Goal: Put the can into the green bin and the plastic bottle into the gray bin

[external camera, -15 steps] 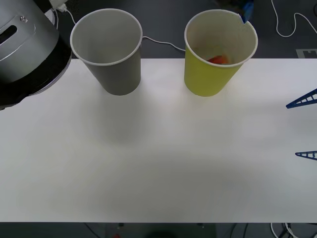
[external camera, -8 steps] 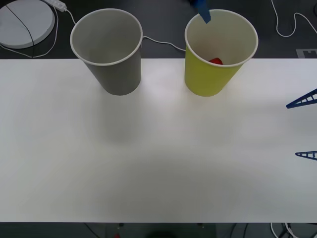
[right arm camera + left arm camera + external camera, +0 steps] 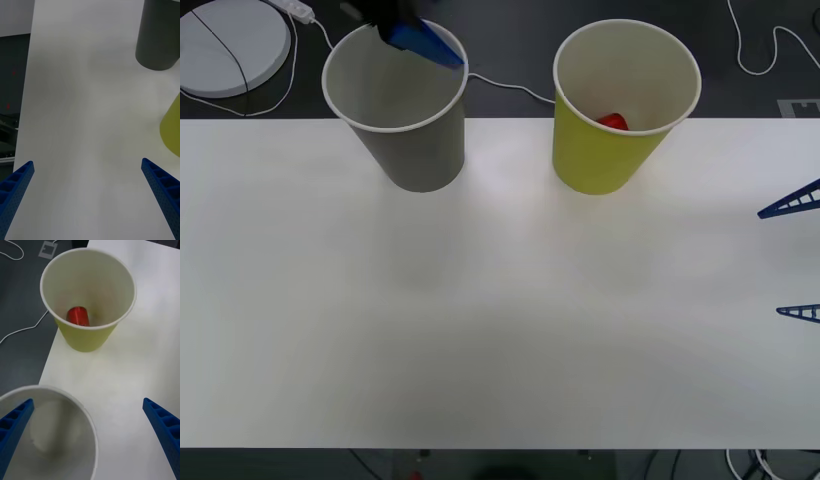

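Left gripper [image 3: 88,438] hangs over the far rim of the gray bin [image 3: 412,150] at the table's [image 3: 500,330] back left, its blue fingers [image 3: 425,45] spread wide and holding nothing. Inside, that cup looks pale and bare. To its right, well apart, stands the green bin [image 3: 605,155], upright, with the can [image 3: 78,316] lying at its bottom. At the table's right edge the right gripper [image 3: 88,198] waits high over the white surface, fingers likewise spread and holding nothing.
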Controlling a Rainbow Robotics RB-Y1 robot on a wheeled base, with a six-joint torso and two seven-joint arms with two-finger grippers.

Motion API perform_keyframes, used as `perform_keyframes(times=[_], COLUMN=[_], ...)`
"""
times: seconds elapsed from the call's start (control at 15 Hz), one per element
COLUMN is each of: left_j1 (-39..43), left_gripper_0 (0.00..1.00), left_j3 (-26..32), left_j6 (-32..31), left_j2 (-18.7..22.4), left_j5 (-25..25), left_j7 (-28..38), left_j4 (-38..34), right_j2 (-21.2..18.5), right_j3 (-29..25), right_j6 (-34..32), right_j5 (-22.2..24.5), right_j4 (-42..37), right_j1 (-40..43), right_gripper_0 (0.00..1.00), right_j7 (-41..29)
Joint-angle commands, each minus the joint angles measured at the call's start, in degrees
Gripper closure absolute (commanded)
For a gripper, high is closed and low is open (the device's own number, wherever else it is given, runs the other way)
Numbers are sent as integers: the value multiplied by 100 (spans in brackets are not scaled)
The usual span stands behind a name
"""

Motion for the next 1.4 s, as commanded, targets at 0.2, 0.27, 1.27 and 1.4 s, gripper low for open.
perform_keyframes(times=[0.2,0.27,1.27,1.4], left_j1=[829,1154,6190,6621], left_gripper_0=[0,0,0,0], left_j3=[381,671,4722,5004], left_j6=[-113,-201,-711,-790], left_j2=[837,943,1356,1356], left_j5=[512,512,617,820], left_j7=[-1049,-1383,-4380,-4635], left_j4=[0,0,-2364,-2470], right_j2=[0,0,0,0], right_j3=[0,0,0,0], right_j6=[0,0,0,0], right_j5=[0,0,0,0], right_j4=[0,0,0,0], right_j1=[0,0,0,0], right_gripper_0=[0,0,0,0], right_j7=[0,0,0,0])
